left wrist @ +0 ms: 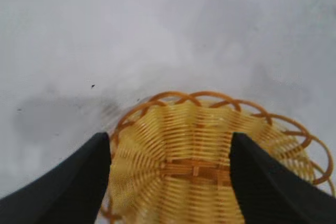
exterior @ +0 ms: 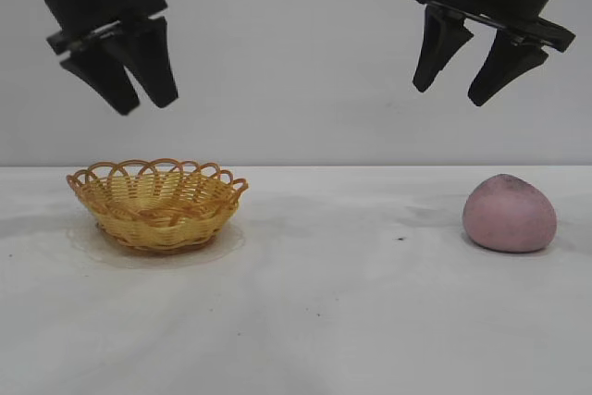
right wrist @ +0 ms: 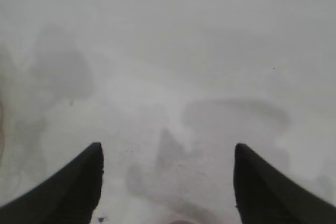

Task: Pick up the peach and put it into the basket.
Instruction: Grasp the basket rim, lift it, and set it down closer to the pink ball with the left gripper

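Note:
The pink-mauve peach (exterior: pixel 510 214) sits on the white table at the right. The yellow wicker basket (exterior: pixel 157 203) with an orange looped rim stands at the left and holds nothing; it also shows in the left wrist view (left wrist: pixel 210 161). My left gripper (exterior: pixel 139 97) hangs open and empty high above the basket, and in its wrist view (left wrist: pixel 170 142) the basket lies between its fingers. My right gripper (exterior: pixel 455 90) hangs open and empty high above the table, up and a little left of the peach. Its wrist view (right wrist: pixel 168 153) shows bare table; the peach is not clearly seen there.
The white table (exterior: pixel 351 302) runs between basket and peach, with a small dark speck (exterior: pixel 400 238) left of the peach. A plain grey wall stands behind.

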`<action>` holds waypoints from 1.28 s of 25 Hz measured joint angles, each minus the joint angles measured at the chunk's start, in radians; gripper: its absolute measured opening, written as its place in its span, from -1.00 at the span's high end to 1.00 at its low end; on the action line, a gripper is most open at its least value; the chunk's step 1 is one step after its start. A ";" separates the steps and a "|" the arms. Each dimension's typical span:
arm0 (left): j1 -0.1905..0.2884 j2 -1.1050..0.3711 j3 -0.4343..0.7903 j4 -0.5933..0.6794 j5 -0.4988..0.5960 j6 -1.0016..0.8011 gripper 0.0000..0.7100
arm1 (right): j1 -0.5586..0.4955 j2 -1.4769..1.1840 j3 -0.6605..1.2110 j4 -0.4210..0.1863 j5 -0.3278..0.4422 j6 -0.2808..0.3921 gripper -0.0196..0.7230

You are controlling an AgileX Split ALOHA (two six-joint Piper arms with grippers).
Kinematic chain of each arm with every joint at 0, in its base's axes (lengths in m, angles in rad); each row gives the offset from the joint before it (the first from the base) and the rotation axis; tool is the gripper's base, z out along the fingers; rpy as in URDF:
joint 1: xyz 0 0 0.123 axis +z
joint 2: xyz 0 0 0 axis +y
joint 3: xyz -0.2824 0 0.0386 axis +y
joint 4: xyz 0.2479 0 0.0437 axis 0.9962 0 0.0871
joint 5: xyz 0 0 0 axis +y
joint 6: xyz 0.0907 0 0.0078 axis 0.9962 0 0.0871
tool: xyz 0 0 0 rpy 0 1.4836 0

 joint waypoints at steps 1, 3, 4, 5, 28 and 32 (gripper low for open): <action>0.000 0.024 -0.024 0.015 0.031 -0.005 -0.21 | 0.000 0.000 0.000 0.000 0.000 0.000 -0.23; 0.000 0.070 -0.081 0.041 0.093 -0.012 -0.21 | 0.000 0.000 0.000 0.000 0.000 0.000 -0.23; 0.000 0.095 -0.111 0.043 0.115 -0.013 -0.21 | 0.000 0.000 0.000 0.000 0.000 0.000 -0.23; 0.000 0.115 -0.136 0.045 0.130 -0.014 -0.21 | 0.000 0.000 0.000 0.000 0.000 0.000 -0.23; -0.073 0.363 -0.354 0.151 0.212 -0.001 0.76 | 0.000 0.000 0.000 0.000 0.004 0.000 -0.23; -0.092 0.354 -0.356 0.203 0.221 -0.134 0.79 | 0.000 0.000 0.000 0.000 0.004 0.000 -0.23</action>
